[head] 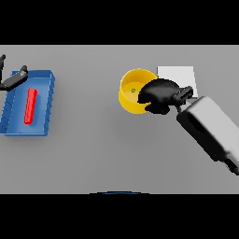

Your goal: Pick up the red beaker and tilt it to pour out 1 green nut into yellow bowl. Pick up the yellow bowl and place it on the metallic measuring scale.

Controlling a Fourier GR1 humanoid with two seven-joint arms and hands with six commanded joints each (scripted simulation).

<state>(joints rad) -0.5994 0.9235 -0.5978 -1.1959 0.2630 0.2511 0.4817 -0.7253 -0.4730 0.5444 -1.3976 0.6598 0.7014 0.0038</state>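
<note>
Looking down on a grey table (107, 149), with the right arm (210, 128) reaching in from the lower right. Over on the far left, a blue tray (9, 128). Top right, a pale square pad that has to be the metallic measuring scale (179, 74), sitting just behind and to the right of the yellow bowl (128, 100), touching it or very nearly.

Pretty clearly on step two now, grabbing the bowl. Can see the right hand (161, 93) draped over the bowl's right rim, dark fingers curled down round the wall, so calling that a grasp on the bowl, though can't tell how firm. Bowl looks to be resting on the table, not lifted yet as far as can be judged.

Left hand (14, 80) at the left edge by the tray's far corner, fingers loose and straight, holding nothing.

Red beaker (30, 106) lying flat inside the tray, well apart from the bowl. Tiny green nut (133, 90) inside the bowl, so the pour part seems done.

Next up, probably: lift straight, keep level so the nut stays put, shift back and right over the scale, set down square on the pad. Short hop, but worth watching for the rim slipping out of that one-sided grip.
</note>
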